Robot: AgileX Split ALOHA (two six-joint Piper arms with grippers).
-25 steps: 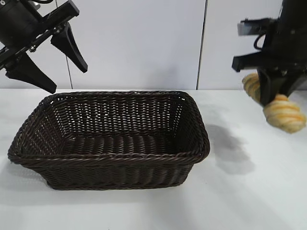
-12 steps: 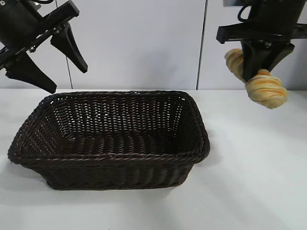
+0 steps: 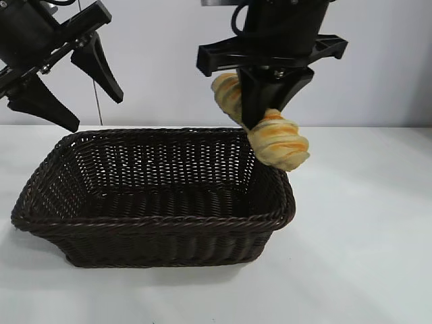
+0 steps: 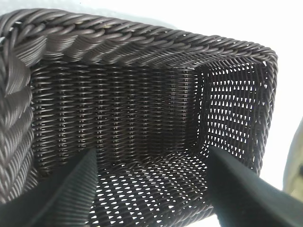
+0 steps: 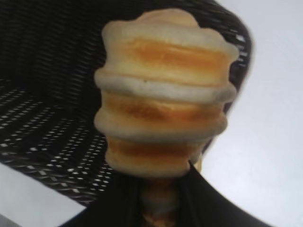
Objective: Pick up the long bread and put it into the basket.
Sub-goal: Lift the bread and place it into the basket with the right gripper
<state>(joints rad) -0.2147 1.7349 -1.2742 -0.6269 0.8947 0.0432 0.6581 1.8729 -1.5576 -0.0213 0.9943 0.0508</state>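
We hold the long bread (image 3: 278,140) clamped in the right gripper (image 3: 264,115) above the basket (image 3: 155,223) right rim; next shift inward and release; left gripper (image 3: 66,84) spread wide, idle

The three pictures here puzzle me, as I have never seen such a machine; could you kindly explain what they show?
Two robot arms stand at a white table. One picture is taken from outside, facing them; the other two come from cameras on each arm's wrist. On the table sits a dark wicker basket. The right gripper holds a long bread above the basket's right end, as its wrist camera also shows. The left gripper hangs open over the basket's left end, holding nothing.
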